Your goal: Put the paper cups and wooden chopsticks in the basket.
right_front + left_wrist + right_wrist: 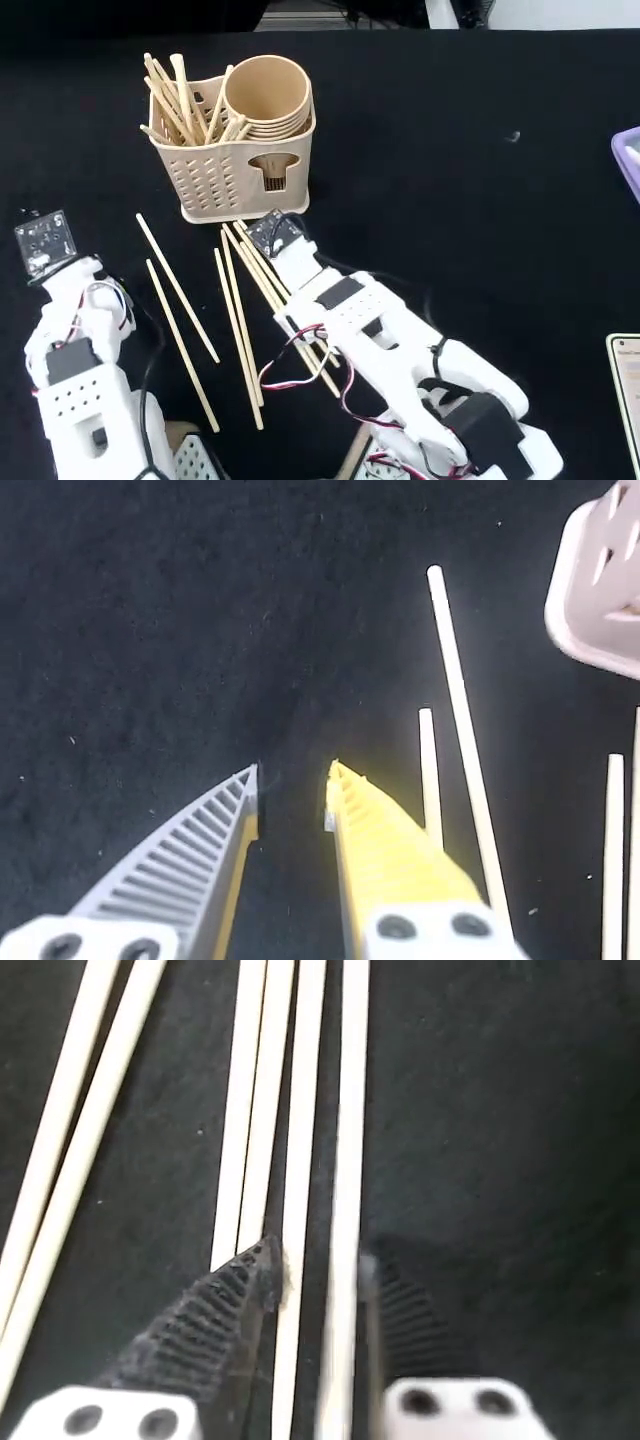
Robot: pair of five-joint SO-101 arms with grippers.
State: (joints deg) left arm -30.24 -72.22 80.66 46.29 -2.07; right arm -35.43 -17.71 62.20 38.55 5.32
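Here, the basket (232, 172) stood on the black desk (450, 200), toward eleven o'clock in the high view. A nested stack of paper cups (267, 95) sat upright in its three o'clock half. A bundle of wooden chopsticks (182, 100) leaned in its nine o'clock half, tips above the rim. More chopsticks lay flat on the desk at the basket's six o'clock. Two single sticks (178, 292) lay apart toward seven o'clock, slanting from eleven to five. A tighter group (240, 330) lay just beside them, some of it running beneath the right arm (385, 345).

The right arm came in from five o'clock, its wrist close to the basket's front wall. The right arm's jaws were partly open and set low over the group, with two sticks (345, 1140) running lengthwise through the gap between the fingers (225, 1330). Two more lay just outside the dark finger. Whether the fingers touched the sticks could not be told, and nothing was clamped.

The left arm (75, 365) sat at eight o'clock, well apart from the basket. The left arm's jaws, one grey finger (185, 865) and one yellow, stood open over bare desk and held nothing. Two loose sticks (462, 730) lay just beside the yellow finger.

A purple object (628, 155) sat at the desk's three o'clock edge and a pale card (625, 385) at four o'clock.
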